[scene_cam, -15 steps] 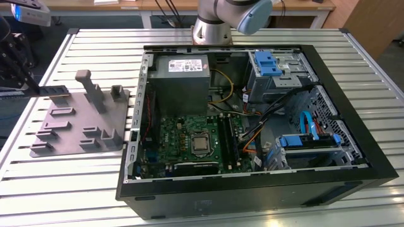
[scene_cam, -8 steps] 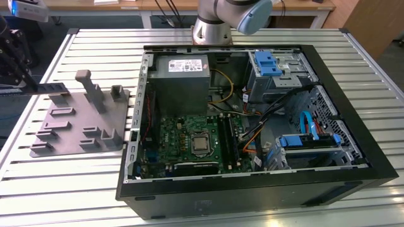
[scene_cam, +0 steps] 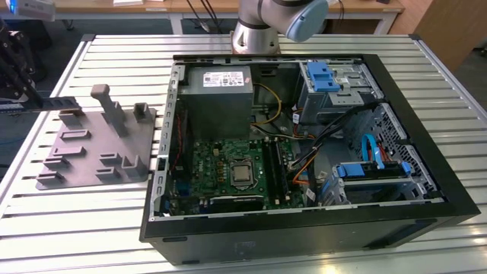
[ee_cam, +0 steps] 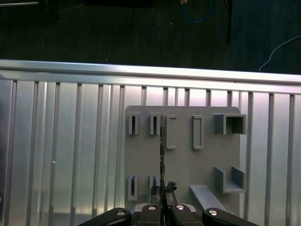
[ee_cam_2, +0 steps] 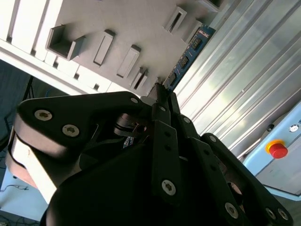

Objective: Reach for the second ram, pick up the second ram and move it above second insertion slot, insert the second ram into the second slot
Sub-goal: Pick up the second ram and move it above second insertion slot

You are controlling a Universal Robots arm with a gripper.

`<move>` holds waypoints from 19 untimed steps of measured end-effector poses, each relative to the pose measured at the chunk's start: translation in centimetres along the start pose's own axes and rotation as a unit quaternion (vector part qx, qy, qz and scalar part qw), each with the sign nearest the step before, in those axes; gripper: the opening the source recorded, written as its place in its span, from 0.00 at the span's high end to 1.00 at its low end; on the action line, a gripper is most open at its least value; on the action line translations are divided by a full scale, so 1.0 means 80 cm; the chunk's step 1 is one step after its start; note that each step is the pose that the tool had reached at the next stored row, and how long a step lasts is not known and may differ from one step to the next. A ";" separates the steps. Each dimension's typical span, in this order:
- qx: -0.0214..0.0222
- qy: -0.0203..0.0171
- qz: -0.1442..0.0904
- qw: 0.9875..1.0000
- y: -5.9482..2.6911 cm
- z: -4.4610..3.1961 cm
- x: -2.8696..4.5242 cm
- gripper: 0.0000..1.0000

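The second ram [scene_cam: 63, 104] is a thin dark stick held level over the far end of the grey holder plate [scene_cam: 95, 145], at the exterior view's left. My gripper [scene_cam: 32, 103] is shut on the middle of it. In the second wrist view the blue board with black chips [ee_cam_2: 190, 51] sticks out past the closed fingertips [ee_cam_2: 159, 94]. The first wrist view shows the ram edge-on [ee_cam: 162, 150], in line with the plate's slot holders [ee_cam: 154, 124]. I cannot tell whether it touches them. The motherboard's memory slots [scene_cam: 275, 168] lie inside the open computer case [scene_cam: 304, 228].
Upright grey posts [scene_cam: 113, 111] rise from the holder plate beside the ram. Inside the case are a power supply [scene_cam: 220, 94], blue drive brackets [scene_cam: 323, 77] and loose cables [scene_cam: 335, 131]. The arm's base [scene_cam: 255, 34] stands behind the case on the slatted table [scene_cam: 76, 228].
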State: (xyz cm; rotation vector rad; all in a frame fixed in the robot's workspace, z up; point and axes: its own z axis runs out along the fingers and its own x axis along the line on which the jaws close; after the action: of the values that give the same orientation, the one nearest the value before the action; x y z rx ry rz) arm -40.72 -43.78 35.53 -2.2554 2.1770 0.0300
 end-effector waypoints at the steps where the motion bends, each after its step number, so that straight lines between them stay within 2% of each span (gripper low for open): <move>1: 0.000 0.000 0.000 1.000 0.000 -0.0011 0.0000 0.86; 19: 0.000 0.000 0.000 1.000 0.000 -0.0257 -0.0005 0.86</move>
State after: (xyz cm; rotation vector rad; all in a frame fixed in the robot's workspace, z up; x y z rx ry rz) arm -40.72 -43.78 37.59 -2.2553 2.1769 0.0300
